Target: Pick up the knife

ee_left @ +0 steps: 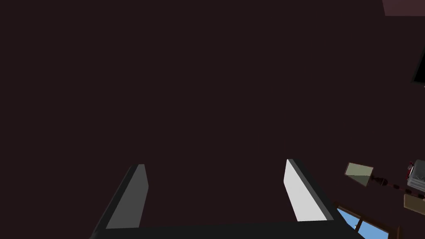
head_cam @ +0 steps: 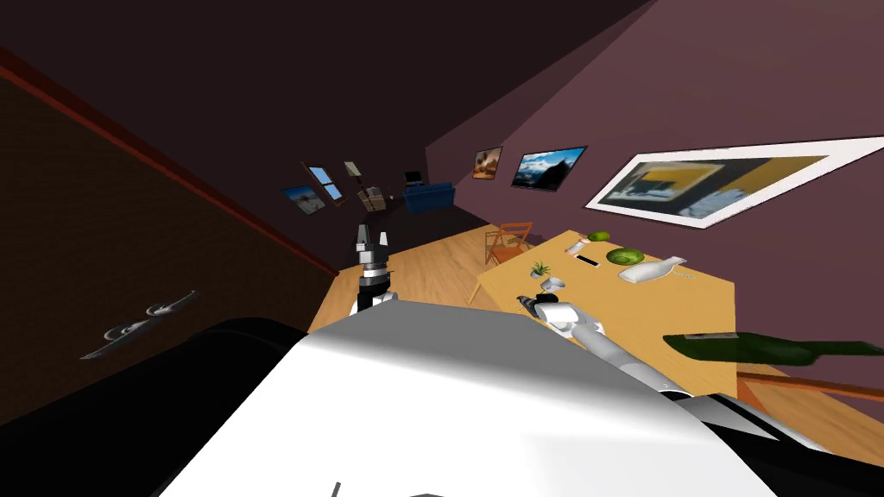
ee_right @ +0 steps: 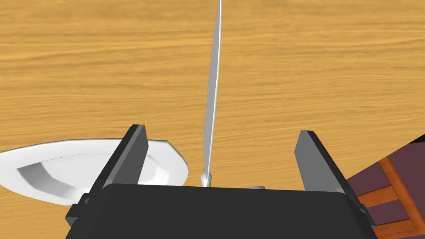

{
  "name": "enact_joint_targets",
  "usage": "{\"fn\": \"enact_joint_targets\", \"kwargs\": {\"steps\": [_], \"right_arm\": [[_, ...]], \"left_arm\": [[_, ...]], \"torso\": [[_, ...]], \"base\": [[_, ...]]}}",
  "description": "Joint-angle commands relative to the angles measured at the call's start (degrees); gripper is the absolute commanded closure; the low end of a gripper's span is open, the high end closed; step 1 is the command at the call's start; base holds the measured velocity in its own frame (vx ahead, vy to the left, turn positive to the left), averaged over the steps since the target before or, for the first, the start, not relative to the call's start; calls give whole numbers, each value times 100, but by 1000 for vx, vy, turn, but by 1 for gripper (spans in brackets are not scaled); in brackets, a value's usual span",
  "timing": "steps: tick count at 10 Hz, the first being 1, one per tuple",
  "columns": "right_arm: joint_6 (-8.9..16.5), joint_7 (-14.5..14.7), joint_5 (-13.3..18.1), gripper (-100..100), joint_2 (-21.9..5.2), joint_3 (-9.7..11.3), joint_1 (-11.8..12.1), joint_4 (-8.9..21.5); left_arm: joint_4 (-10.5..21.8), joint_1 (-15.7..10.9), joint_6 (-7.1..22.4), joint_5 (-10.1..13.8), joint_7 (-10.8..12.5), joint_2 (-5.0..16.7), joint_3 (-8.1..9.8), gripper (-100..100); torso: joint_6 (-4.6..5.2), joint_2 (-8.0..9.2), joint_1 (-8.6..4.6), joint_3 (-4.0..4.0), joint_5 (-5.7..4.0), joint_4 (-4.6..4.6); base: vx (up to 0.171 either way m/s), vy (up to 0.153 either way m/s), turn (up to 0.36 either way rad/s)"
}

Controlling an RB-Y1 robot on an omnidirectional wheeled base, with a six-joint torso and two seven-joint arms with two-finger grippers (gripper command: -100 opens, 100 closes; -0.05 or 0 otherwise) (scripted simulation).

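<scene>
The knife [ee_right: 211, 103] lies on the wooden table [ee_right: 311, 62]. It is a slim, pale grey sliver seen nearly edge-on, tapering to a fine point at its far end. Its blunt end sits close to the dark body of the right gripper [ee_right: 223, 129]. The gripper's two flat, blade-like fingers stand wide apart on either side of the knife, touching nothing.

In the head view the right arm stretches forward and low over the table's near edge, with its white and grey forearm sloping down to the gripper [head_cam: 525, 301].

A smooth, shallow white bowl [ee_right: 62, 174] rests on the table just beside one finger, which hides part of its rim. The tabletop is warm yellow-brown with a fine streaked grain. Farther along the table stand a small spiky plant [head_cam: 540, 269] and a glossy green bowl [head_cam: 625, 256].

Off the table's side, the left arm stands raised, its gripper [head_cam: 371, 235] pointing upward with fingers parted [ee_left: 215, 162].
</scene>
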Motion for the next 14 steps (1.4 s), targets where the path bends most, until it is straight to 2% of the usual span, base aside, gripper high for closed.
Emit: {"fn": "enact_joint_targets", "kwargs": {"steps": [1, 3, 4, 8, 11, 12, 13, 14], "right_arm": [[254, -26, -134, -100, -144, 183, -101, 276], [498, -4, -368, -100, -320, 425, -275, 665], [498, -4, -368, -100, -320, 425, -275, 684], [834, 12, -717, -100, -579, 792, -529, 1278], [928, 12, -824, -100, -665, 907, -605, 1456], [927, -19, -787, -100, -664, 872, -564, 1350], [935, -21, -790, 0, -669, 877, -567, 1355], [765, -57, -616, -100, -487, 823, -539, 1526]], "left_arm": [[0, 0, 0, 0, 0, 0, 0, 0], [0, 0, 0, 0, 0, 0, 0, 0], [0, 0, 0, 0, 0, 0, 0, 0], [0, 1, 0, 0, 0, 0, 1, 0], [0, 2, 0, 0, 0, 0, 1, 0], [0, 1, 0, 0, 0, 0, 0, 0], [0, 1, 0, 0, 0, 0, 1, 0], [0, 1, 0, 0, 0, 0, 0, 0]], "torso": [[0, 0, 0, 0, 0, 0], [-3, -7, -6, -3, -1, -1], [0, -10, -8, -6, -2, -2], [3, -9, 0, -5, 0, -2], [7, -8, 9, -5, 1, -2], [5, -6, 14, -4, 2, -2], [7, -5, 18, -3, 3, -1], [6, -3, 21, -2, 4, -1]], "base": [[6, -61, 382], [19, -68, 370], [13, -54, 28], [13, -44, 196], [11, -30, 73], [3, -9, 21], [0, 0, 0], [-5, -34, 32]]}}
